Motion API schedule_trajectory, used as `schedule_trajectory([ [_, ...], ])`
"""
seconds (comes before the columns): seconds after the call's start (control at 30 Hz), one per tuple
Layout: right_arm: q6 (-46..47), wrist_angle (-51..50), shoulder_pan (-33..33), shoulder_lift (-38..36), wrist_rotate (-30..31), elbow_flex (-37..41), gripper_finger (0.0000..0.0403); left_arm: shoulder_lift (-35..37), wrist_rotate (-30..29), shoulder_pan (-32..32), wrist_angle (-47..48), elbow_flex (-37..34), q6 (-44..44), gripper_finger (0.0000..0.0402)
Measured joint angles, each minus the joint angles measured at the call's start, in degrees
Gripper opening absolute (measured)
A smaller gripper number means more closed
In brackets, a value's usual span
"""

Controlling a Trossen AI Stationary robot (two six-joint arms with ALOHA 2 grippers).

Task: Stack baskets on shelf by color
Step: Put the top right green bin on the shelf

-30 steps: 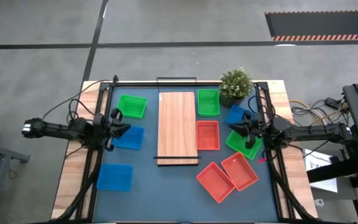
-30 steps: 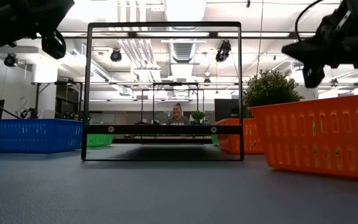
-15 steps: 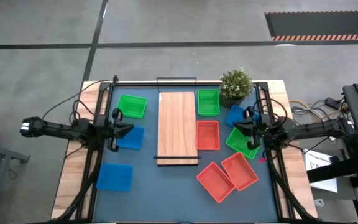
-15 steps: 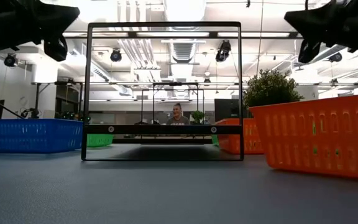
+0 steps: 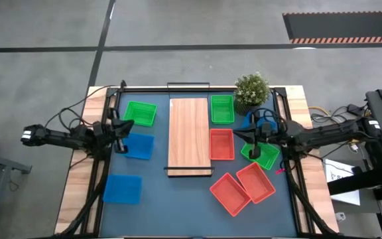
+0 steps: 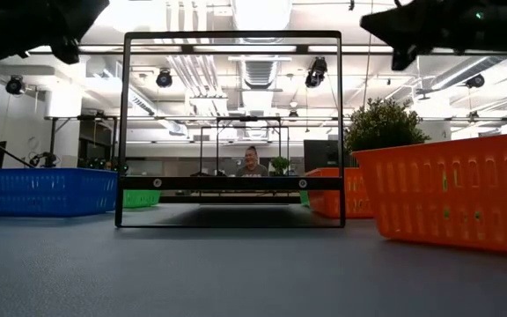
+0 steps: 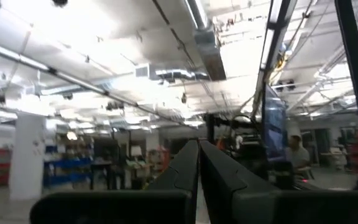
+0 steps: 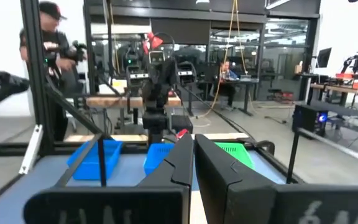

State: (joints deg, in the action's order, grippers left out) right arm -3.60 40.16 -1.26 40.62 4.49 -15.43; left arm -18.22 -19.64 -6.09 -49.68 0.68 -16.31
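Observation:
The light-wood shelf (image 5: 190,136) lies along the table's middle; its black end frame (image 6: 231,40) faces the low view. Left of it rest a green basket (image 5: 140,113) and two blue baskets (image 5: 138,147) (image 5: 123,188). To its right are a green basket (image 5: 222,109), a red one (image 5: 221,144), a partly hidden blue one (image 5: 249,122), another green one (image 5: 262,155) and two red ones (image 5: 229,194) (image 5: 255,182). My left gripper (image 5: 123,128) hovers shut over the left blue basket's edge, pointing upward (image 7: 199,152). My right gripper (image 5: 239,135) is shut (image 8: 193,146), high over the right-hand baskets.
A potted plant (image 5: 251,89) stands at the table's far right, behind the green basket. Cables run along both side edges of the table. A person (image 8: 48,68) stands beyond the table's left side. Bare dark-blue tabletop (image 5: 178,206) lies at the near middle.
My right gripper has risen and moved toward the shelf, tipping up to about level, still shut. My left gripper has stayed over the left blue basket but has tipped upward and rolled. No basket has moved.

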Motion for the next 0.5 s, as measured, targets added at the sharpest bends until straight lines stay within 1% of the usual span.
schedule_trajectory([
  [0.1,-1.28,-4.47,0.0,2.75,-0.02,-3.66,0.0009,0.12,0.0,0.0,-1.52,0.01,-3.38,0.0],
  [0.3,-2.6,-16.55,0.02,7.93,0.0,-11.59,0.0009,0.47,-0.39,0.0,-5.28,0.03,-11.38,0.0],
  [0.43,-1.92,-26.97,0.0,10.2,0.0,-17.34,0.0009,0.55,-0.41,0.0,-11.17,-0.01,-15.36,0.0],
  [0.5,-1.1,-32.68,0.0,10.98,-0.02,-20.13,0.0009,0.75,-0.41,0.0,-11.93,-0.01,-15.64,0.0],
])
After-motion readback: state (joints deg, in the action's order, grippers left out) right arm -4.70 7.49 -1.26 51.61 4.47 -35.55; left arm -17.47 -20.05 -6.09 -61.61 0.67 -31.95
